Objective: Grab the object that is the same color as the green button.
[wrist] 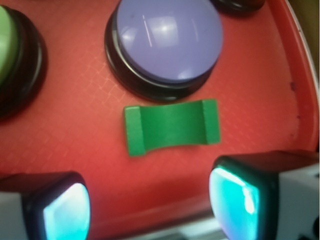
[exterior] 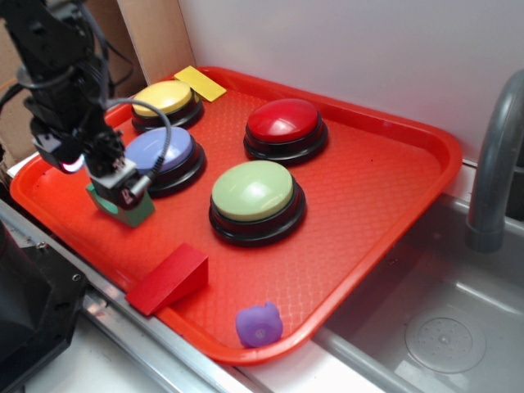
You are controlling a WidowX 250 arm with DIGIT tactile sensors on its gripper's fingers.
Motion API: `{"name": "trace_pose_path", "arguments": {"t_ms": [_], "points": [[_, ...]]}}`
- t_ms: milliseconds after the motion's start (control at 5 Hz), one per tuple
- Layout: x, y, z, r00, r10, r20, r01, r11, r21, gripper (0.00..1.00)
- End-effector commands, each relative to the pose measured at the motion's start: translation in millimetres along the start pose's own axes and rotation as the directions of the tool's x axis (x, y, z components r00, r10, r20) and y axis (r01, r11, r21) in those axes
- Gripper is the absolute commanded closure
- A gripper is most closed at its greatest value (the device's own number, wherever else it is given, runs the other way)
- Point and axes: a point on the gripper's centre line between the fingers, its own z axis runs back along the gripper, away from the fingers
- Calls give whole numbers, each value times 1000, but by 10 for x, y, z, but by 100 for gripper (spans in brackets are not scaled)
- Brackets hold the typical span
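The object, a small dark-green block (wrist: 172, 127) with a curved notch in its top, lies on the red tray (wrist: 75, 130) just in front of the blue-lilac button (wrist: 167, 40). In the exterior view the green block (exterior: 124, 206) sits at the tray's left side, partly hidden by my gripper (exterior: 117, 178) right above it. My gripper (wrist: 150, 205) is open; the wrist view shows its two fingers apart with only bare tray between them, and the block lies just beyond the fingertips. The pale green button (exterior: 252, 191) stands mid-tray, and its edge (wrist: 7, 47) shows at the wrist view's left.
On the tray (exterior: 368, 188) also stand a yellow button (exterior: 166, 97), a red button (exterior: 284, 121) and the blue-lilac button (exterior: 160, 151). A red wedge (exterior: 169, 280) and a purple toy (exterior: 259, 324) lie near the front rim, a yellow flat piece (exterior: 200, 83) at the back. A sink (exterior: 442, 327) with a faucet (exterior: 491, 164) lies right.
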Motion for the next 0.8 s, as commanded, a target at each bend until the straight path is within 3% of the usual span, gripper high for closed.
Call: {"name": "trace_pose_path", "arguments": {"t_ms": [0, 200, 400, 600], "points": [[194, -5, -273, 999, 41, 35, -43, 998, 43, 0], [218, -15, -357, 998, 53, 22, -54, 998, 39, 0], [203, -56, -432, 996, 78, 33, -80, 995, 63, 13], [209, -32, -462, 995, 93, 24, -94, 994, 53, 87]]}}
